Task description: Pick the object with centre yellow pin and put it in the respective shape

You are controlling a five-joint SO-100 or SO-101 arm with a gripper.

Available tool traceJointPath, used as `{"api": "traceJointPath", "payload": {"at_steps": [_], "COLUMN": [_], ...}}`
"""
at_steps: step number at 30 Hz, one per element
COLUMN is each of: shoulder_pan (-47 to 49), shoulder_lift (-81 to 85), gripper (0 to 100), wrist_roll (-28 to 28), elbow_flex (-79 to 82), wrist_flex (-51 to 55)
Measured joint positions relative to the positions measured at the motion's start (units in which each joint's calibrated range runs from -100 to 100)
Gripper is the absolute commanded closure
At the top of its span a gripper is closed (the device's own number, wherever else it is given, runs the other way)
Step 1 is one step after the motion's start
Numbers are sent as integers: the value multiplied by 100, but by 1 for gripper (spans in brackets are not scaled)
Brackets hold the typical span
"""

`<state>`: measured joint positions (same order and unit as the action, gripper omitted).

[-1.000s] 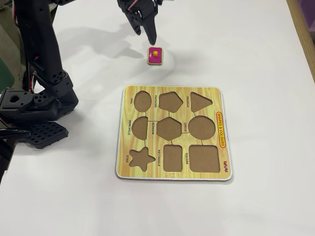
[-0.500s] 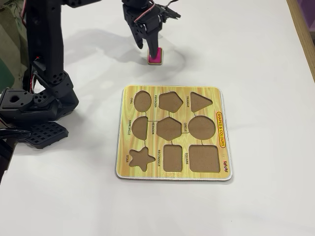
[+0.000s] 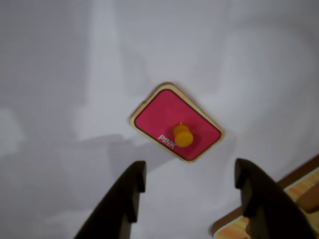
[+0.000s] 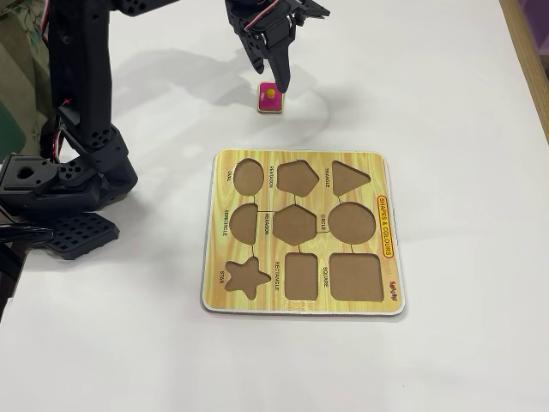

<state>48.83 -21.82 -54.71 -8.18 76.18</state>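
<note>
gripper (image 3: 189, 189): jaws part open, holding nothing. both fingertips show at the bottom of the wrist view with bare table between them.
piece (image 3: 176, 122): pink, flat on the white table (image 4: 446, 103), yellow knob (image 3: 183, 135) near its middle. in the fixed view it sits at 12 o'clock from the board (image 4: 302, 232), well apart from it.
piece vs gripper: in the wrist view the piece lies at 12 o'clock from the gap between the tips, knob roughly on the gap's centreline. not touching either finger.
long axis: runs about 10 to 4 o'clock in the wrist view, so skewed to the jaw line. closing on the knob should sidestep the skew; closing on the body would likely need wrist roll first.
height: in the fixed view the gripper (image 4: 279, 84) hangs just above the piece (image 4: 269, 98); probably clear of it, hard to be sure from this angle.
target: rectangle slot (image 4: 303, 275), bottom row of the board, between the star and the wider square slot. all slots look empty.
room: open table all round the piece, nothing to snag. board corner (image 3: 269, 211) peeks in at 5 o'clock in the wrist view, near the right finger but outside the closing path.
step: judged pre-grasp; descend, close, then carry toward 6 o'clock in the fixed view.
</note>
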Motion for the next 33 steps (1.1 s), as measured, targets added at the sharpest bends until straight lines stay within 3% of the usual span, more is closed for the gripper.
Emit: {"api": "traceJointPath", "payload": {"at_steps": [33], "shoulder_pan": [0], "shoulder_lift": [-730], "gripper": [80], "wrist_roll": [0], "elbow_flex": [-81], "wrist_flex": [-428]}}
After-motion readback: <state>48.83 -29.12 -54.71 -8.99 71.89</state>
